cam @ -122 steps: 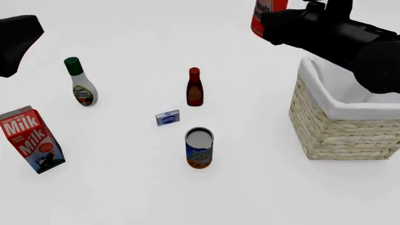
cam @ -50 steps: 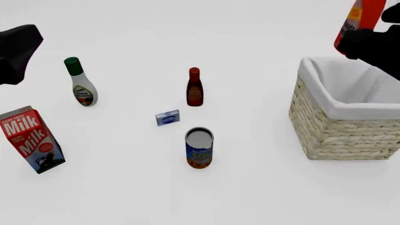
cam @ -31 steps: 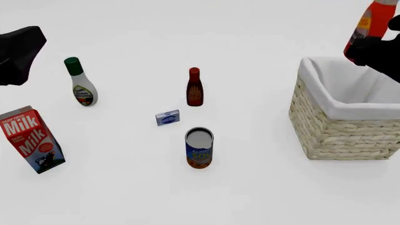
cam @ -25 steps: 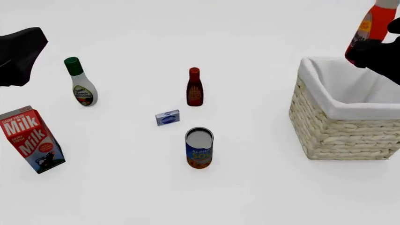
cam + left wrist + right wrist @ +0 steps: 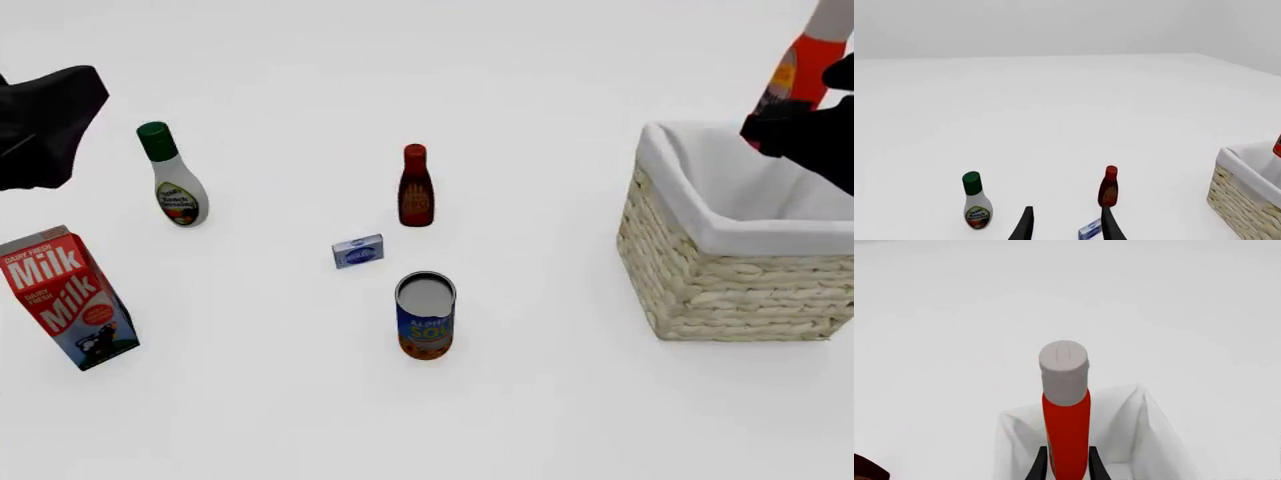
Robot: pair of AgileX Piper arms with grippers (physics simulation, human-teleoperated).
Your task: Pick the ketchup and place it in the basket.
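Observation:
The ketchup, an orange-red squeeze bottle with a white cap, hangs above the far right part of the basket, a woven straw basket with white lining. My right gripper is shut on the bottle's lower body; in the right wrist view the ketchup stands between the fingers over the basket's white lining. In the front view the right gripper is a dark shape at the right edge. My left gripper is open and holds nothing, raised at the far left.
On the table stand a white bottle with green cap, a dark red-brown bottle, a small blue box, a can and a milk carton. The left arm hovers at the left edge.
The right gripper has carried the ketchup rightward from left of the basket to above its far right part, and a little lower. The left arm barely shifted.

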